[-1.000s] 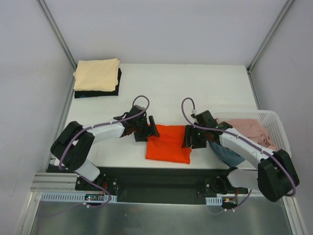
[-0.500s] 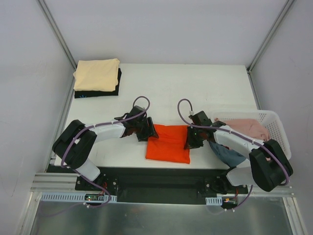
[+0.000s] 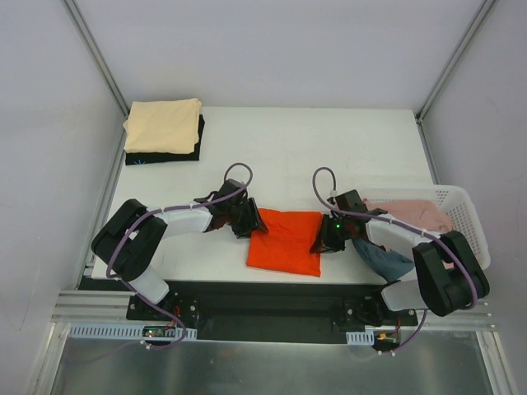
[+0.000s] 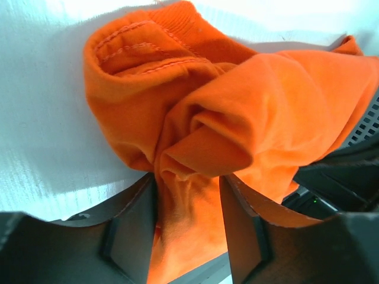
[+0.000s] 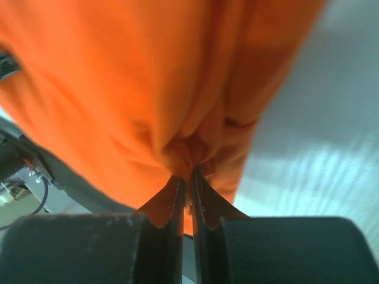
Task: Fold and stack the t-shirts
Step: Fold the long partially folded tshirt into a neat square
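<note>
top external view: a folded orange-red t-shirt (image 3: 284,241) lies flat at the 6 o'clock edge of the white table (image 3: 329,148), between the two arms. the left gripper (image 3: 249,220) is at the shirt's 10 o'clock corner and the right gripper (image 3: 324,237) is on its 3 o'clock edge, both low at the cloth. from this height i cannot tell how the jaws stand. at the table's 10 o'clock corner a folded pale yellow t-shirt (image 3: 163,125) sits on top of a folded black t-shirt (image 3: 165,153). at 4 o'clock stands a white lattice basket (image 3: 468,216) with a pink t-shirt (image 3: 420,216) inside. a dusty blue t-shirt (image 3: 383,259) hangs out at the basket's 7 o'clock side.

left wrist view: the left gripper (image 4: 189,177) has its two dark fingers (image 4: 131,231) moderately apart, with a bunch of the orange-red t-shirt (image 4: 237,118) loose between them, not yet pinched. a stitched hem curls up at 11 o'clock. the table (image 4: 41,118) shows at 9 o'clock.

right wrist view: the right gripper (image 5: 188,174) has its fingers (image 5: 169,201) almost together, nipping a thin fold of the orange-red t-shirt (image 5: 118,77). the cloth puckers right at the tips and fills the view from 9 to 1 o'clock. the table (image 5: 320,118) shows at 3 o'clock.
</note>
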Robot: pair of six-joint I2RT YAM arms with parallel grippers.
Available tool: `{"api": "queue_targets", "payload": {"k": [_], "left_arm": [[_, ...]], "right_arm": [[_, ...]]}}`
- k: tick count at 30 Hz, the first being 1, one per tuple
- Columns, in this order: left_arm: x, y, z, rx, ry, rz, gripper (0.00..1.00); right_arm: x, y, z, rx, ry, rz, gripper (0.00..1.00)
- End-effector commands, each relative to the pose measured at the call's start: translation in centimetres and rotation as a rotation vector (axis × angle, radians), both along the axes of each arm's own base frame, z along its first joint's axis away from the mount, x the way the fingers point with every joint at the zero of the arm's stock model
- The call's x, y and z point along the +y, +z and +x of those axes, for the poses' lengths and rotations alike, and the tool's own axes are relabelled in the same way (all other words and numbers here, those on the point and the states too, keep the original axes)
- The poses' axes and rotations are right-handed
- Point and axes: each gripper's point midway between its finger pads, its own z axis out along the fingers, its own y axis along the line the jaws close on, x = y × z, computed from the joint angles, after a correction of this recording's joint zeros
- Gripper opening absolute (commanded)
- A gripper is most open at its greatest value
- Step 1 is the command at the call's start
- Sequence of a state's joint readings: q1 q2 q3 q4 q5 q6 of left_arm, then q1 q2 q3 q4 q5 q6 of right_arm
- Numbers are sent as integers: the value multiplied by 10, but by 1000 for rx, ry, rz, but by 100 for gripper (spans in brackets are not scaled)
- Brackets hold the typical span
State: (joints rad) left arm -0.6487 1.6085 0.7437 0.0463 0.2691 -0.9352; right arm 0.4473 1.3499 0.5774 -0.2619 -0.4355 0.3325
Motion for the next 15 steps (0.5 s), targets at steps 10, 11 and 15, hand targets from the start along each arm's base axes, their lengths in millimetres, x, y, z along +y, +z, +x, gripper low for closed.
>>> {"api": "queue_targets", "payload": {"k": [10, 11, 15], "left_arm": [[26, -41, -28, 84, -19, 153, 17], [26, -40, -26, 77, -26, 155, 11], [29, -34, -12, 14, -29, 195, 0]], "right_arm": [[-49, -20, 6, 3, -89, -244, 42], [-42, -7, 8, -34, -63, -199, 45], [-32, 38, 16, -155, 21, -135, 61]]}}
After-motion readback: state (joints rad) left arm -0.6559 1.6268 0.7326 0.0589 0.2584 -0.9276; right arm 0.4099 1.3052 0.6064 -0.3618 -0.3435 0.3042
